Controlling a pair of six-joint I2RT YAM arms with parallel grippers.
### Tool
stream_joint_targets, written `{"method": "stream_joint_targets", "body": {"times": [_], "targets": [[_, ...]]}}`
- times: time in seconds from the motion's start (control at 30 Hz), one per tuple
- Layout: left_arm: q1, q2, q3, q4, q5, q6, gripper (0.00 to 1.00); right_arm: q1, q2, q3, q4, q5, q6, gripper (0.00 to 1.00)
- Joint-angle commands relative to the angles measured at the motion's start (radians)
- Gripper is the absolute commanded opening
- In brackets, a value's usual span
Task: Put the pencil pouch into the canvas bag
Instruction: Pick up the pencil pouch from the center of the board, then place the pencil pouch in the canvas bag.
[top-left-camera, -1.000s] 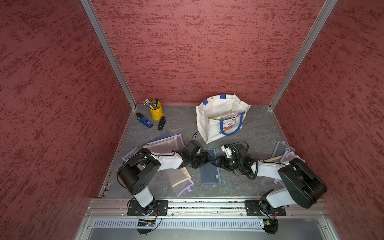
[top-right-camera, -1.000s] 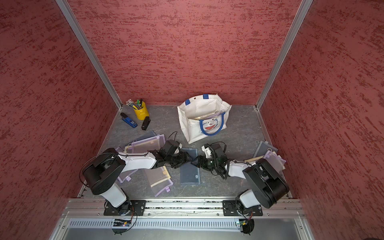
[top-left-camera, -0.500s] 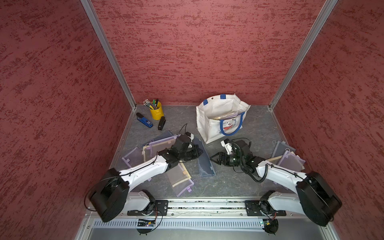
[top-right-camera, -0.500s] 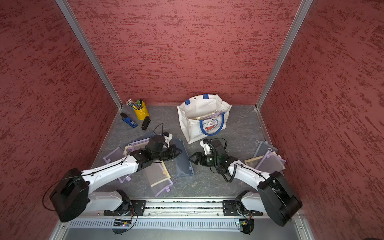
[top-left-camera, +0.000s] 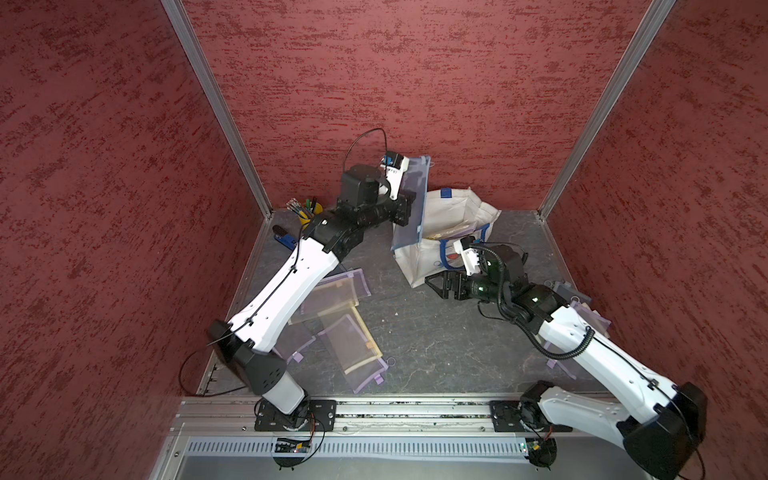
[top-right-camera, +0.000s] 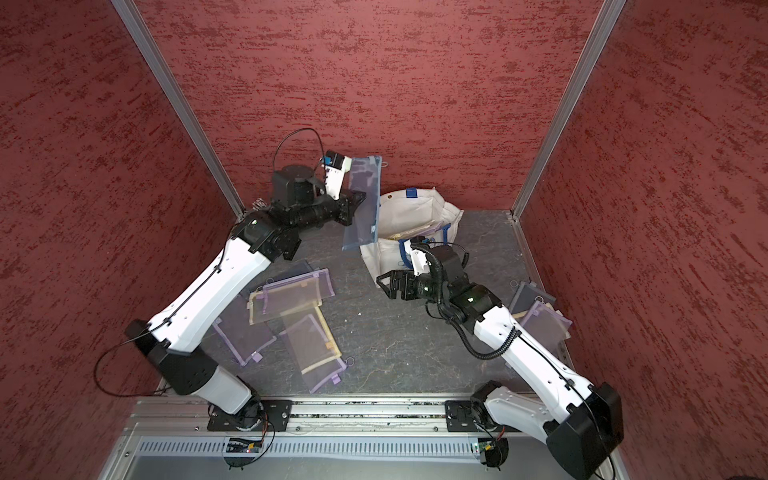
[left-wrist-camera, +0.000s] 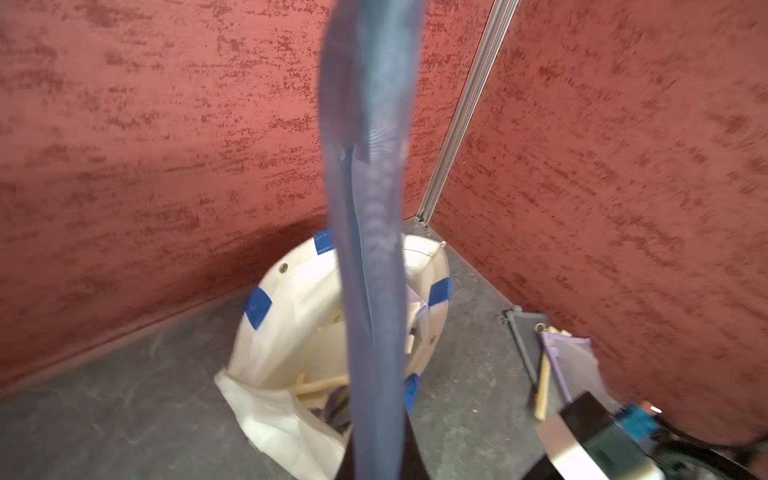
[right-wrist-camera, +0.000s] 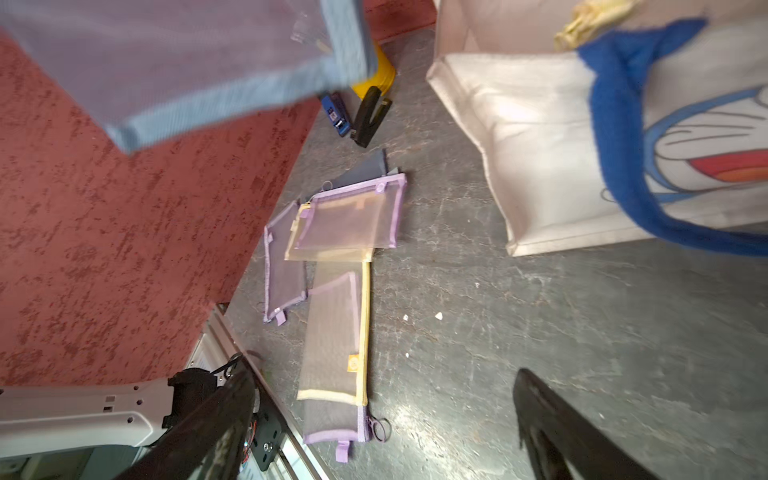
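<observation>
Pencil pouch (top-left-camera: 409, 230): sheer blue mesh, woven cloth binding along the edges. Canvas bag (top-left-camera: 415, 266): matt off-white woven canvas, blue cloth handles. Loose pouches (top-left-camera: 345, 332): translucent purple and yellow mesh. Worktop (top-left-camera: 436, 345): dark grey, matt, veined like stone. Walls (top-left-camera: 415, 83): rough, mottled red finish. Corner posts (top-left-camera: 213, 95): brushed metal. Arm shells (top-left-camera: 286, 299): smooth white plastic.

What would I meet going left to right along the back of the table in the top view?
Yellow pen cup → blue pencil pouch, held up in the air → canvas bag → purple pouch by the right wall.
</observation>
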Motion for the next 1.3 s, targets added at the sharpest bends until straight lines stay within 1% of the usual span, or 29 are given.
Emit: {"method": "stream_joint_targets", "body": {"times": [0.0,0.2,0.3,0.4,0.47,0.57,0.7,0.83,0.87,1.03,1.07,1.1,1.17,1.27], "targets": [[-0.01,0.16,0.192,-0.065,-0.082,0.224,0.0,-0.021,-0.001,0.066,-0.189,0.117,-0.03,0.98],[-0.031,0.43,0.464,0.014,-0.121,0.326,0.0,-0.054,0.02,0.152,-0.261,0.146,-0.009,0.98],[-0.049,0.533,0.539,0.016,-0.116,0.375,0.0,-0.06,0.019,0.198,-0.32,0.178,-0.028,0.98],[-0.062,0.586,0.537,0.014,-0.121,0.41,0.0,-0.077,0.002,0.217,-0.367,0.203,-0.047,0.98],[-0.07,0.611,0.528,0.007,-0.154,0.427,0.0,-0.093,-0.004,0.22,-0.387,0.21,-0.059,0.98],[-0.072,0.627,0.475,0.04,-0.183,0.454,0.0,-0.116,-0.004,0.218,-0.4,0.208,-0.072,0.98],[-0.07,0.657,0.469,0.015,-0.193,0.468,0.0,-0.155,0.01,0.245,-0.423,0.209,-0.099,0.98],[-0.071,0.659,0.452,-0.002,-0.179,0.463,0.0,-0.221,0.019,0.277,-0.441,0.202,-0.138,0.98],[-0.071,0.658,0.452,-0.006,-0.173,0.459,0.05,-0.239,0.023,0.284,-0.444,0.199,-0.146,0.98],[-0.072,0.615,0.455,-0.037,-0.145,0.423,0.41,-0.324,0.031,0.293,-0.466,0.199,-0.205,0.98],[-0.072,0.603,0.454,-0.04,-0.139,0.416,0.47,-0.339,0.03,0.295,-0.473,0.2,-0.215,0.97],[-0.074,0.586,0.452,-0.042,-0.127,0.405,0.51,-0.355,0.028,0.295,-0.482,0.204,-0.228,0.98],[-0.079,0.548,0.441,-0.041,-0.098,0.388,0.56,-0.383,0.024,0.294,-0.508,0.221,-0.25,0.98],[-0.086,0.473,0.41,-0.033,-0.067,0.344,0.64,-0.425,0.022,0.272,-0.574,0.284,-0.267,0.98]]}}
